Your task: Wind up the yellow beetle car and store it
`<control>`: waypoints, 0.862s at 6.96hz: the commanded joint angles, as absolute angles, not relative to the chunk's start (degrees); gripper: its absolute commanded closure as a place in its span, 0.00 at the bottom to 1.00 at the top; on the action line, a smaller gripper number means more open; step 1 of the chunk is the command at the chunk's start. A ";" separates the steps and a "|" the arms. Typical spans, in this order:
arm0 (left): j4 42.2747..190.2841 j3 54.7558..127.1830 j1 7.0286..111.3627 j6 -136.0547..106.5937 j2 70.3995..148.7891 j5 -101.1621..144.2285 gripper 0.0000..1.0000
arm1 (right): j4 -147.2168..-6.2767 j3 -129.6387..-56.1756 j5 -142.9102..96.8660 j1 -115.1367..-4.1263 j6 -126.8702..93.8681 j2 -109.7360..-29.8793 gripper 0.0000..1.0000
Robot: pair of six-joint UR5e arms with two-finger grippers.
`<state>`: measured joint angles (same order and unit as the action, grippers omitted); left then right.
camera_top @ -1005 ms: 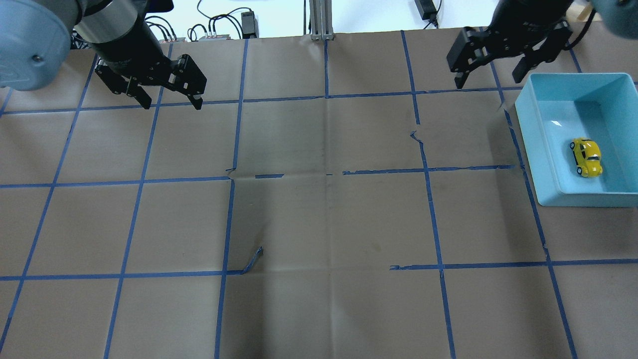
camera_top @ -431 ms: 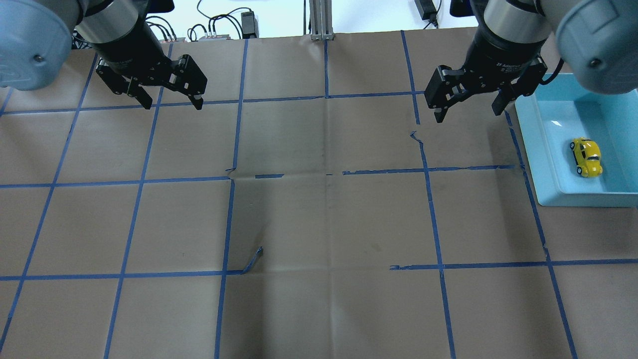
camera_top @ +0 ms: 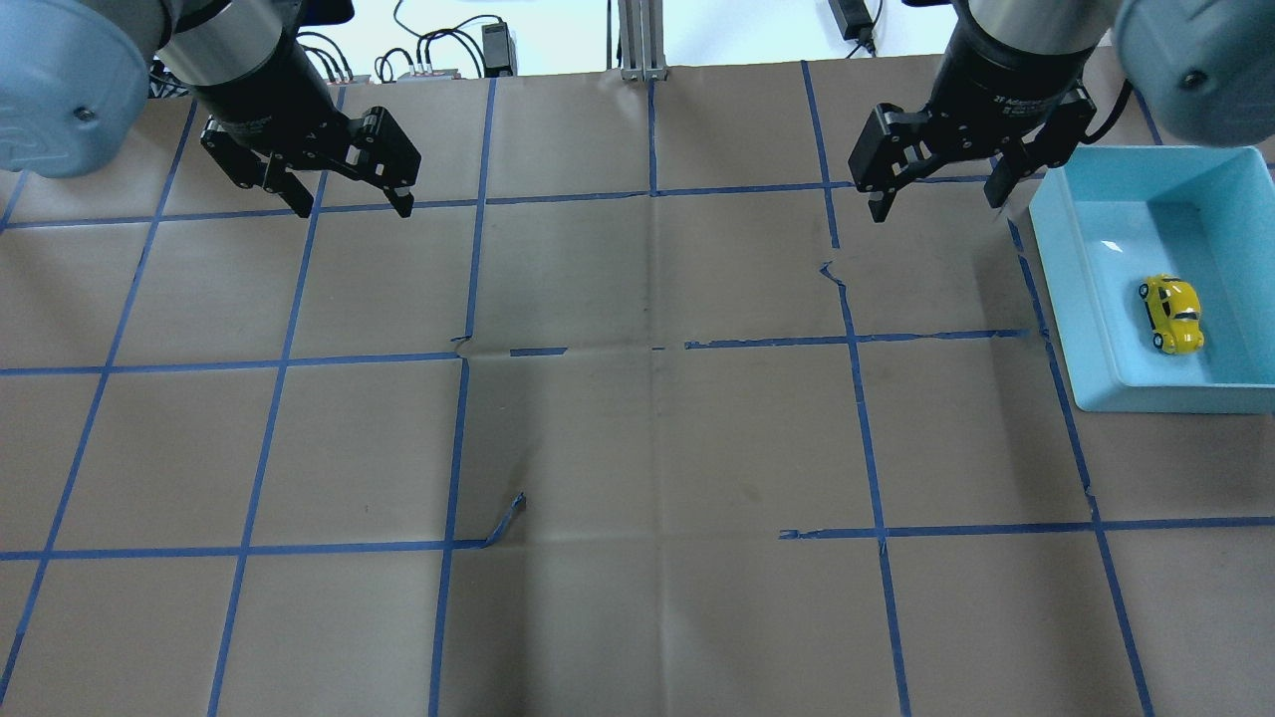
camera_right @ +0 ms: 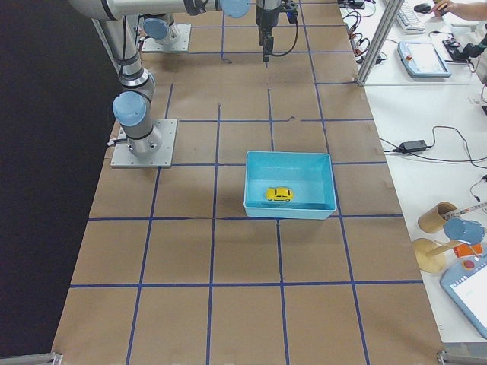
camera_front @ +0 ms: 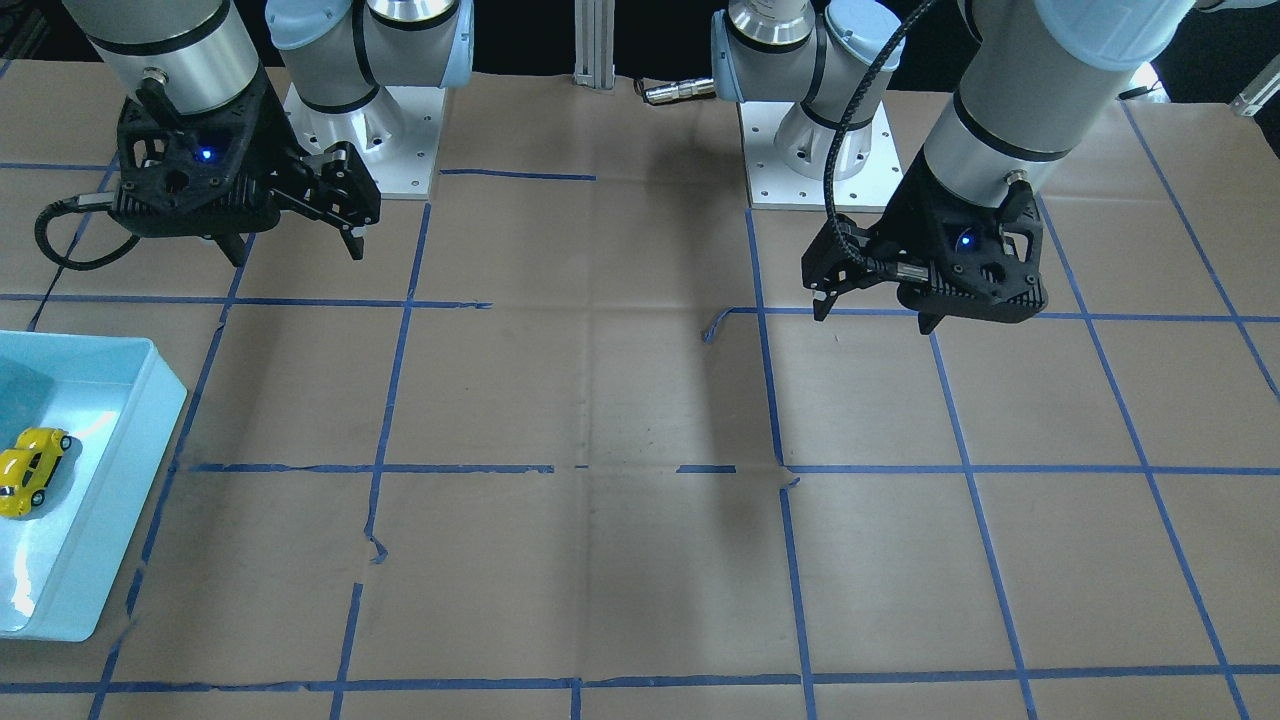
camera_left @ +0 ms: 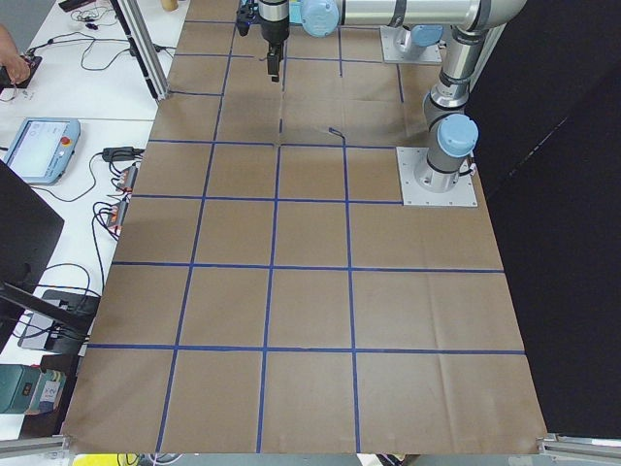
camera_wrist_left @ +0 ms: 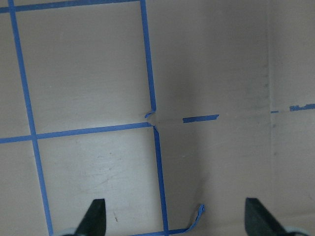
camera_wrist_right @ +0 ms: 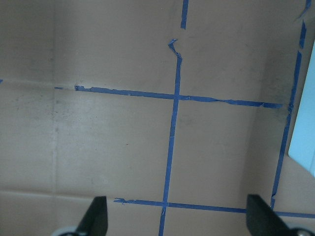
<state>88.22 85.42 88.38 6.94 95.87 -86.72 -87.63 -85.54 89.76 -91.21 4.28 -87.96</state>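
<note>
While wrist views miss it, overhead shows yellow beetle car (camera_top: 1171, 314) in bin (camera_top: 1076, 299); left claw (camera_top: 354, 204), right claw (camera_top: 936, 204) released.

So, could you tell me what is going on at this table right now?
The yellow beetle car lies inside the light-blue bin on the robot's right side of the table. Neither arm is handling it: the left tool and the right tool both hang open and empty above the paper, clear of the bin. The storing looks done; whether the car was wound cannot be seen.
</note>
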 commanded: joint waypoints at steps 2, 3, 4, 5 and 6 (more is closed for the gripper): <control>88.24 85.43 88.42 6.94 95.80 -86.66 0.00 | -87.63 -83.33 89.56 -91.14 3.69 -86.41 0.00; 88.24 85.43 88.42 6.94 95.80 -86.66 0.00 | -87.63 -82.97 89.47 -91.14 3.69 -85.96 0.00; 88.24 85.43 88.42 6.94 95.71 -86.66 0.00 | -87.63 -82.36 89.56 -91.14 3.60 -85.87 0.00; 88.24 85.43 88.42 6.94 95.71 -86.66 0.00 | -87.80 -82.09 89.39 -91.14 3.60 -85.78 0.00; 88.33 85.52 88.42 6.94 95.54 -86.66 0.00 | -87.72 -82.18 89.47 -91.14 3.60 -85.78 0.00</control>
